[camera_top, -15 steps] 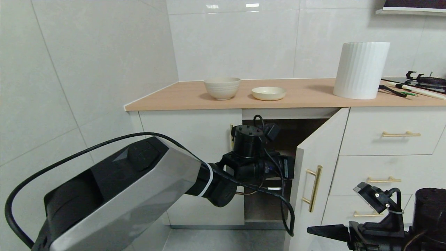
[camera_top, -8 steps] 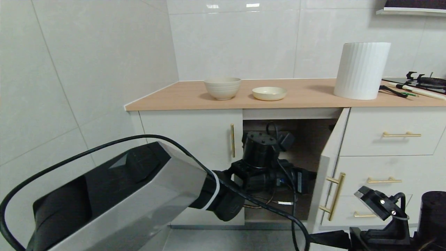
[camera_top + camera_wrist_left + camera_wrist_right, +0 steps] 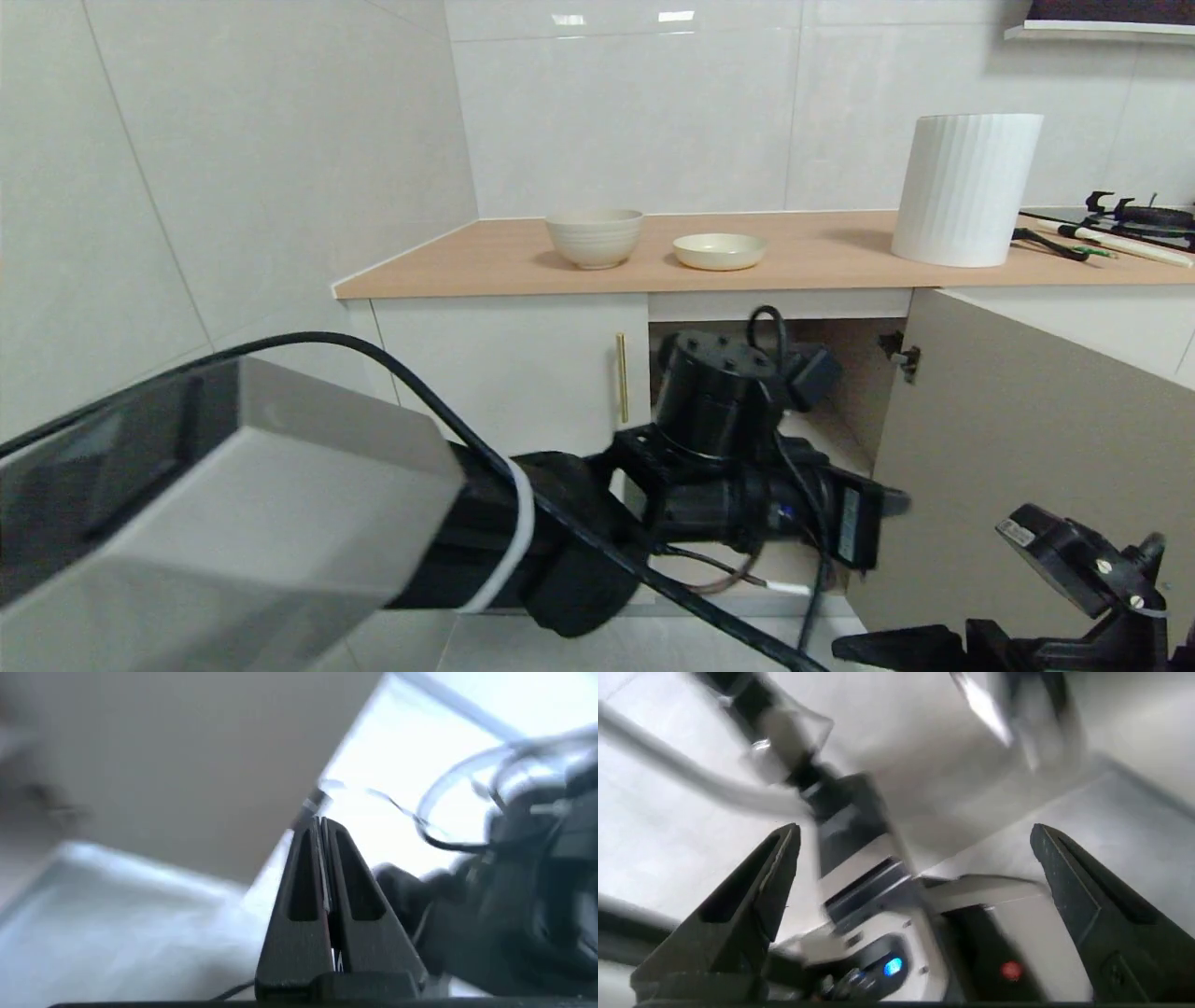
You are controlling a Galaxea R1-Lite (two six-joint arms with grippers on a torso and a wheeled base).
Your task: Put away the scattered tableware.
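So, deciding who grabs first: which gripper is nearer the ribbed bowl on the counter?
Left. The left gripper is at the open cabinet, below and right of the bowl; the right gripper is lower, farther right and back toward the robot.

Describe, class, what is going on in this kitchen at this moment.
A two-armed robot is tidying tableware. Its left gripper, shut with nothing in it, sits low in front of the under-counter cabinet, whose door stands wide open. The right gripper is open and empty, low at the right. The bowl and the small dish rest side by side on the counter, untouched; neither has been put away yet.
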